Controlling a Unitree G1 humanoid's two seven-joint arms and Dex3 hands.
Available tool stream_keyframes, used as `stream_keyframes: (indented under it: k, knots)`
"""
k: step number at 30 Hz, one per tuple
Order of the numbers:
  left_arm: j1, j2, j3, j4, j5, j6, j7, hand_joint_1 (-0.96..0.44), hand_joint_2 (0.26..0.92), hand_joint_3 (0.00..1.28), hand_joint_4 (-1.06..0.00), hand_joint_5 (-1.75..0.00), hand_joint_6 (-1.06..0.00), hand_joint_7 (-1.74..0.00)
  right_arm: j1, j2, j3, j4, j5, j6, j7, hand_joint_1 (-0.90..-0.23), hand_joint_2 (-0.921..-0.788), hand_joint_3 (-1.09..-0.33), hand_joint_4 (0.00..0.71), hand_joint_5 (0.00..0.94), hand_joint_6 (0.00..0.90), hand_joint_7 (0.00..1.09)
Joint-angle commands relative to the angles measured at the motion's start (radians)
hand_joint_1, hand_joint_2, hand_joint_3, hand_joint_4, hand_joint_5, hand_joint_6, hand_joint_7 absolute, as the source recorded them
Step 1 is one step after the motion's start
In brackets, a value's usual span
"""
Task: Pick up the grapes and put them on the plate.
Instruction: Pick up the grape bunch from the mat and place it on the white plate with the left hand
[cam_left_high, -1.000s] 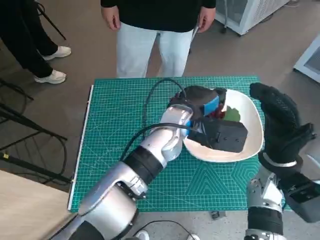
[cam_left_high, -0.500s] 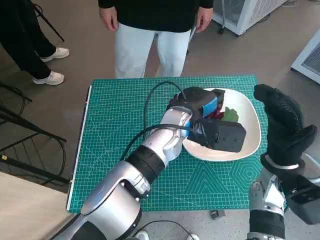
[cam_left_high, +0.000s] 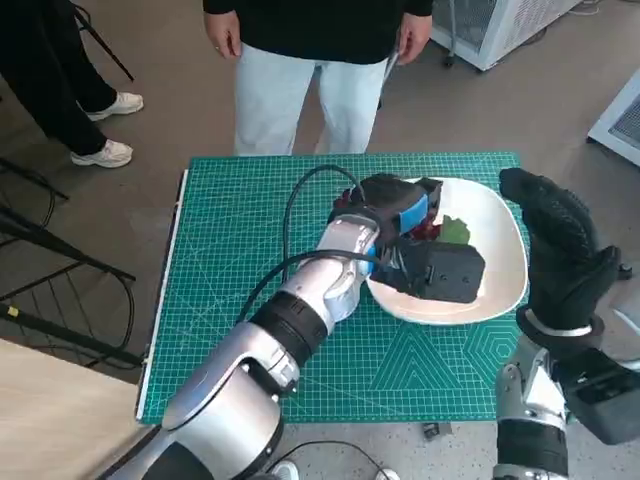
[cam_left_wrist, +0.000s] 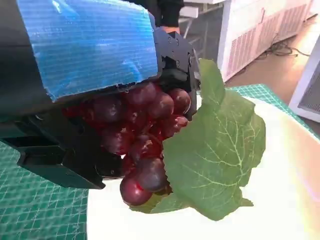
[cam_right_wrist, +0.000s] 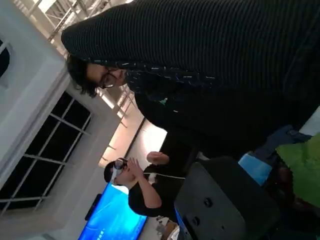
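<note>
A bunch of dark red grapes (cam_left_wrist: 145, 135) with a green leaf (cam_left_wrist: 215, 150) sits in the grip of my left hand (cam_left_wrist: 90, 60), whose black fingers (cam_left_wrist: 175, 55) curl round the top of the bunch. In the head view that left hand (cam_left_high: 395, 205) is over the white plate (cam_left_high: 503, 250), with the grapes (cam_left_high: 428, 229) and leaf (cam_left_high: 455, 232) showing beside it. The bunch hangs just above the plate (cam_left_wrist: 285, 200); I cannot tell whether it touches. My gloved right hand (cam_left_high: 560, 250) stands raised by the plate's right rim, holding nothing, fingers stretched out.
The plate lies on a green cutting mat (cam_left_high: 250, 260) that covers the small table. A person in pale trousers (cam_left_high: 305, 90) stands at the far edge, and another person's legs and shoes (cam_left_high: 100, 120) are at the far left. A white cabinet (cam_left_high: 500, 25) stands far right.
The whole head picture has shifted a little, so the camera moved. My left hand keeps its hold on the grapes over the plate. The right hand stays raised beside the rim.
</note>
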Motion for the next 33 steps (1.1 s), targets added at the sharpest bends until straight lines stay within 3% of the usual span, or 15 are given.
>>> stream_keyframes:
  k: [1,6,9,12,21,33]
  knots:
    - [-0.028,-0.012,0.017,0.009,-0.031,-0.038,-0.038,-0.35,0.909,0.18,-0.41,-1.00,-0.34,-1.13,0.008,0.000,0.004,0.018,-0.006,-0.001,-0.010,-0.542,-0.921,-0.696,0.170,0.000,-0.001,0.35]
    - [-0.034,-0.007,0.025,0.023,-0.055,-0.064,-0.082,-0.50,0.919,0.14,-0.42,-0.67,-0.28,-0.63,0.003,0.001,0.006,0.027,-0.002,-0.004,-0.008,-0.543,-0.921,-0.702,0.166,0.000,-0.001,0.33]
    - [-0.035,-0.003,0.024,0.029,-0.060,-0.083,-0.095,-0.56,0.920,0.18,-0.39,-0.37,-0.28,-0.37,0.000,0.001,0.006,0.034,0.001,-0.007,-0.005,-0.543,-0.921,-0.704,0.165,0.000,-0.001,0.33]
    - [-0.036,0.002,0.019,0.036,-0.055,-0.101,-0.099,-0.62,0.921,0.24,-0.33,-0.14,-0.28,-0.20,-0.003,0.001,0.006,0.044,0.005,-0.010,-0.001,-0.545,-0.921,-0.704,0.165,0.000,-0.001,0.33]
    - [-0.017,0.011,0.014,0.045,-0.044,-0.149,-0.053,-0.75,0.921,0.45,-0.24,-0.01,-0.25,-0.08,-0.011,0.003,0.009,0.066,0.010,-0.024,0.006,-0.550,-0.921,-0.702,0.166,0.001,-0.001,0.33]
    - [0.021,0.042,0.028,0.038,-0.053,-0.216,0.031,-0.70,0.921,0.55,-0.22,0.00,-0.25,-0.05,-0.019,0.005,0.015,0.083,0.017,-0.030,0.018,-0.545,-0.921,-0.700,0.167,0.001,-0.001,0.33]
